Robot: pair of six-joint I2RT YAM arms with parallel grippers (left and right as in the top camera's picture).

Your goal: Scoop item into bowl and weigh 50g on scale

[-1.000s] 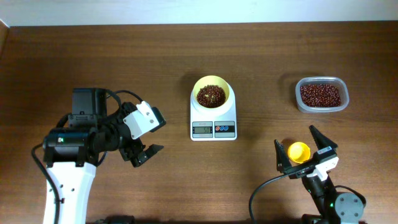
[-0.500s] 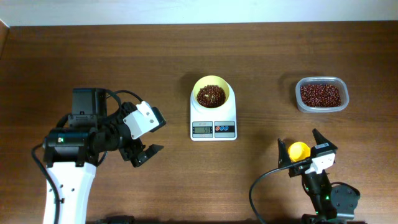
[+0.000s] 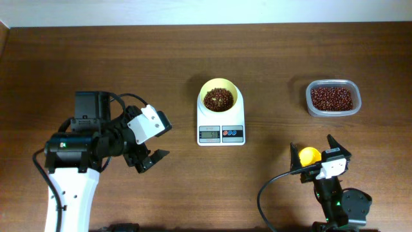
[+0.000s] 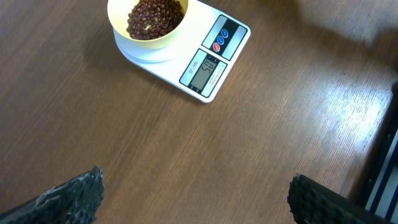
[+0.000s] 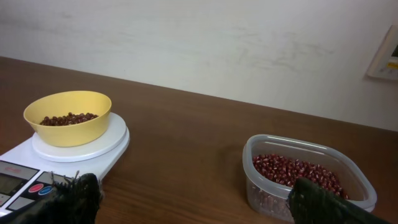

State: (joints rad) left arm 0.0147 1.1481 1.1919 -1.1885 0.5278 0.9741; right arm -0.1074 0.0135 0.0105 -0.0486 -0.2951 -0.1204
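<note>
Bowl (image 3: 204,98) of beans (image 3: 219,98) sits on the scale (image 3: 219,125) for weighing; scoop (image 3: 309,155) lies on the bench (image 3: 96,58) well below spread right fingers (image 5: 68,196), left fingers (image 4: 71,193) apart, idle.

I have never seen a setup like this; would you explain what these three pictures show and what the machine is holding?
Two robot arms sit at a wooden table. One picture looks down from above; the others come from a camera on each wrist. A white scale carries a yellow bowl of red-brown beans; a clear tub on the right holds more. Both grippers are open: the left gripper empty, the right gripper high above a yellow scoop, apparently not gripping it.
</note>
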